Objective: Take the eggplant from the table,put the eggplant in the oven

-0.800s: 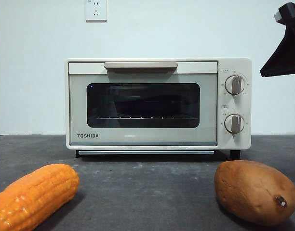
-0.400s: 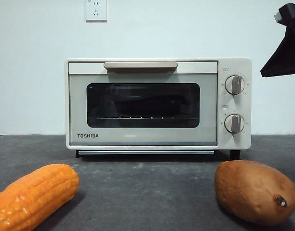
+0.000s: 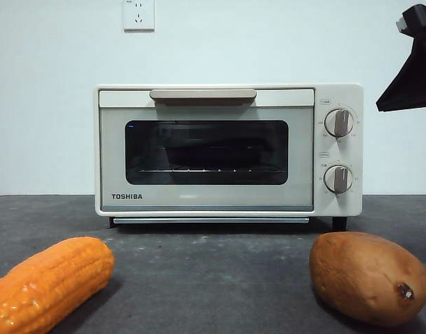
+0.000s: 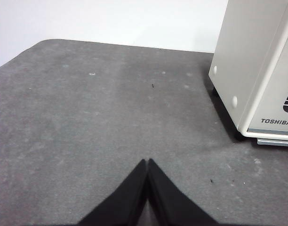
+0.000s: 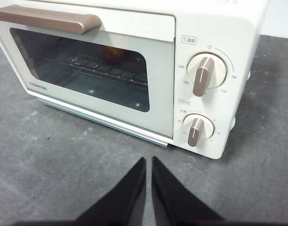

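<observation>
The left gripper [image 4: 148, 162] hangs over bare bench [image 4: 87, 117], its two black fingers [image 4: 130, 193] pressed together tip to tip with nothing between them. Its wrist view takes in only grey speckled surface, the bench's rounded far corner and, to one side, the cream side wall and one front corner of the oven [image 4: 250, 70] with the Toshiba name. The right gripper [image 5: 148, 160] is held in front of the oven's knob end, its fingers [image 5: 170, 197] drawn nearly together, a thin slit left between the tips, also holding nothing. That wrist view looks down on the closed door with its tan bar handle [image 5: 47, 20], the dark glass window with a wire rack behind it, and the two round knobs [image 5: 204, 75], one over the other.

The front view adds what neither wrist camera catches. An orange corn cob [image 3: 49, 285] lies at the bench's near edge on one side and a brown sweet potato [image 3: 369, 278] on the other, both well in front of the oven [image 3: 227, 149], which stands toward the far edge with its door shut. A black part of an arm [image 3: 411, 66] shows at the upper corner on the knob side. A wall socket [image 3: 138, 14] sits above.

The eggplant does not show on the bench in any view; whether it lies behind the dark glass cannot be told.
</observation>
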You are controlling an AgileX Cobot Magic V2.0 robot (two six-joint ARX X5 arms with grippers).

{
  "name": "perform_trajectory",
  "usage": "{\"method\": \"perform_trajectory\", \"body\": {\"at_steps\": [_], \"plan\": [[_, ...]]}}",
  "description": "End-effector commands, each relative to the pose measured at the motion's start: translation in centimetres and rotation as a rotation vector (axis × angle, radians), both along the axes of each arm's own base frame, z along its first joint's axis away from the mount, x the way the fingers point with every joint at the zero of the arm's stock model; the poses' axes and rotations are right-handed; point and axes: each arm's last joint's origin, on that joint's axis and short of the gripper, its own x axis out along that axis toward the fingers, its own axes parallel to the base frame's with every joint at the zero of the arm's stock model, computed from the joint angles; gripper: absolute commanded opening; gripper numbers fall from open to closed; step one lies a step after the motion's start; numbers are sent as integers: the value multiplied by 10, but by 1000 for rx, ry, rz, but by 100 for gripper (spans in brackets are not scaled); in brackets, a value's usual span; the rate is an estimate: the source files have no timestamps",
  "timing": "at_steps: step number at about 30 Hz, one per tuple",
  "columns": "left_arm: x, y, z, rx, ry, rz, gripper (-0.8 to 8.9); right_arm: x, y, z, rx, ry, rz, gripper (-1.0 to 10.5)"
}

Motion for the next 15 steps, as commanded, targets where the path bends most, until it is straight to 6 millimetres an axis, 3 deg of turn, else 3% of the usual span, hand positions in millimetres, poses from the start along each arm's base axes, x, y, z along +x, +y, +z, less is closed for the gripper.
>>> {"method": "perform_trajectory", "body": {"at_steps": [1,8,15], "plan": [[1,0,-8,16,27,-2,4,-7,-4,9,28,-46,-13,4],[1,0,-8,16,27,-2,4,-40,-39,39,-12,-368,-201,4],[1,0,-8,16,27,-2,4,-63,-67,39,-40,-451,-458,4]]}}
